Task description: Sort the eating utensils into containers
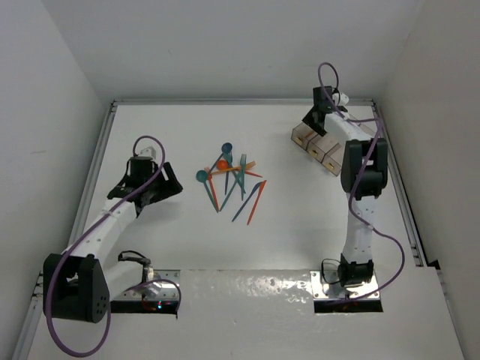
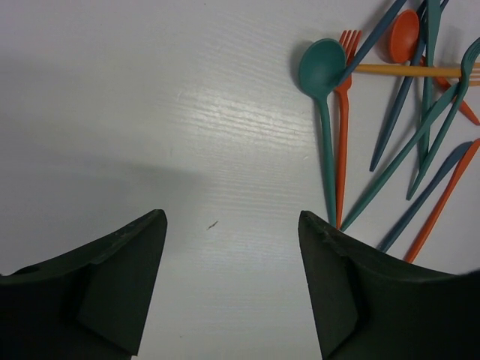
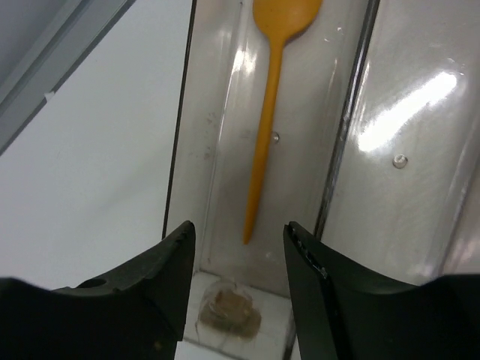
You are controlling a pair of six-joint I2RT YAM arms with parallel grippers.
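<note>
The eating utensils point(image 1: 232, 181) lie in a loose crossed pile of teal, blue and orange pieces mid-table. In the left wrist view a teal spoon point(image 2: 322, 69) and an orange fork point(image 2: 342, 120) lie nearest, up and to the right of my fingers. My left gripper point(image 1: 172, 186) point(image 2: 232, 225) is open over bare table just left of the pile, holding nothing. The containers point(image 1: 324, 148) sit at the back right. My right gripper point(image 1: 310, 121) point(image 3: 238, 232) hangs open over one bin's end point(image 3: 217, 150), where an orange-yellow spoon point(image 3: 268, 112) lies free on the floor.
A neighbouring bin point(image 3: 405, 112) shows to the right of the one with the spoon, with nothing in the part I see. White walls enclose the table on three sides, and a metal rail point(image 1: 397, 187) runs along the right edge. Both arm bases point(image 1: 150, 292) sit at the near edge.
</note>
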